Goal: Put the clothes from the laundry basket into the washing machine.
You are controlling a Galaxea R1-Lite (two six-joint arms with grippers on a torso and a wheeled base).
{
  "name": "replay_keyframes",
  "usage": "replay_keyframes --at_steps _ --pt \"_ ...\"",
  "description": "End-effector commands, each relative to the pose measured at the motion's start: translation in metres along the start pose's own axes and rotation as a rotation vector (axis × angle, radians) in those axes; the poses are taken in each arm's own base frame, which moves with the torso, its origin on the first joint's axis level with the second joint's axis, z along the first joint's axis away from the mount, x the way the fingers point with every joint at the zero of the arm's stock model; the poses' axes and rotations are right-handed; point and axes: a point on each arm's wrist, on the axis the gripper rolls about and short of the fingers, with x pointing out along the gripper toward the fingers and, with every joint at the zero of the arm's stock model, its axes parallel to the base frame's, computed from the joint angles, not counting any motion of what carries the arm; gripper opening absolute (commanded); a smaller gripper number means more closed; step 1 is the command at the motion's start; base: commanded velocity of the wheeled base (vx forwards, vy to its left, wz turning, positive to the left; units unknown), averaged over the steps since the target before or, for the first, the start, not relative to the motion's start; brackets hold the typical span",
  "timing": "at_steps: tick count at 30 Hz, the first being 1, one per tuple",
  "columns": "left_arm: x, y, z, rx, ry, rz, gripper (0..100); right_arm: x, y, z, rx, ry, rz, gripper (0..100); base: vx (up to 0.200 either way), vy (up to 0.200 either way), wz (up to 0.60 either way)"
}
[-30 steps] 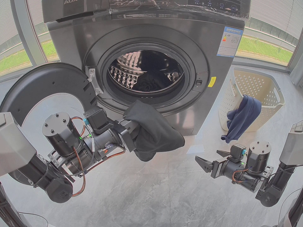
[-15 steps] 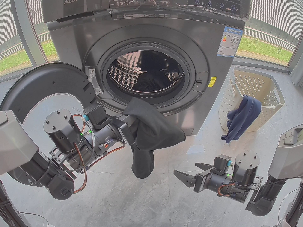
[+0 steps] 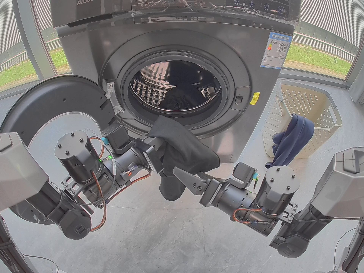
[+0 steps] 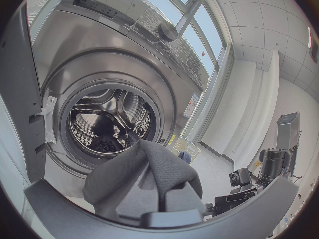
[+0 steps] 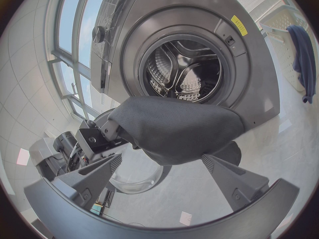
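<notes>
My left gripper (image 3: 156, 149) is shut on a dark grey garment (image 3: 186, 148), held just below the open washing machine drum (image 3: 176, 86); the cloth drapes over its fingers (image 4: 159, 196) and a fold hangs toward the floor. My right gripper (image 3: 187, 176) is open right under the garment, one finger on each side of its lower edge (image 5: 176, 126). Dark clothes (image 3: 182, 97) lie inside the drum. At the right stands the cream laundry basket (image 3: 322, 103) with a navy garment (image 3: 290, 141) hanging over its front rim.
The round washer door (image 3: 53, 103) stands swung open to the left, close behind my left arm. The basket (image 5: 282, 20) sits against the machine's right side near the window. Grey tiled floor (image 3: 170, 232) lies open in front of the machine.
My right arm has swept left from near the basket to right under the garment, fingers staying open. The left gripper has held the garment nearly still; a fold dropped down, then shortened.
</notes>
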Motion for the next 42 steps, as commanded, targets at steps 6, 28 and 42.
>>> replay_keyframes --at_steps 6,28,42 --pt "0.000 -0.001 0.001 -0.002 -0.002 -0.002 0 0.024 -0.012 -0.019 0.012 0.032 0.008 100 0.000 0.000 0.00" --pt "0.000 0.001 -0.003 -0.001 0.006 0.002 0 0.031 -0.002 0.003 -0.048 -0.064 0.035 0 0.000 0.000 0.00" --pt "-0.003 0.012 -0.012 -0.003 0.049 0.036 100 -0.016 0.046 0.068 -0.090 -0.233 0.144 0 0.000 0.000 0.00"
